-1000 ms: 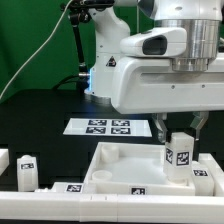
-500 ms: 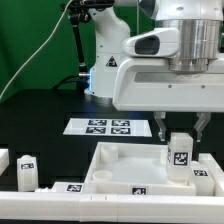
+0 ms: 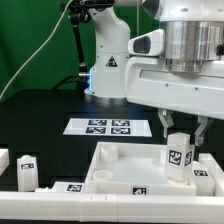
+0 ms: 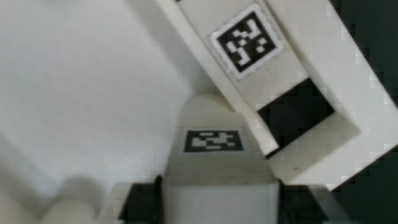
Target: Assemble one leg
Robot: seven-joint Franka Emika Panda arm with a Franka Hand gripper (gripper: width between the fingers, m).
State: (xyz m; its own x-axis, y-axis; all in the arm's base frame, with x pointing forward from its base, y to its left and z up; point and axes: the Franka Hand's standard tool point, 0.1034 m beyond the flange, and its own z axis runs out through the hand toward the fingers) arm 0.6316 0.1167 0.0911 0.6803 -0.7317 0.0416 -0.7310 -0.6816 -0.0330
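My gripper is shut on a white leg with a black-and-white tag on its face. I hold it upright over the right end of the large white panel, its lower end down at the panel's surface. In the wrist view the leg runs between my dark fingers, with its tag facing the camera and the panel behind it. Two more legs lie at the exterior view's left edge of the table.
The marker board lies on the black table behind the panel. The arm's white base stands behind it. A tagged white rail of the panel crosses the wrist view close to the held leg.
The arm's wrist has turned and shifted slightly; the held leg has stayed almost in place at the panel's right end.
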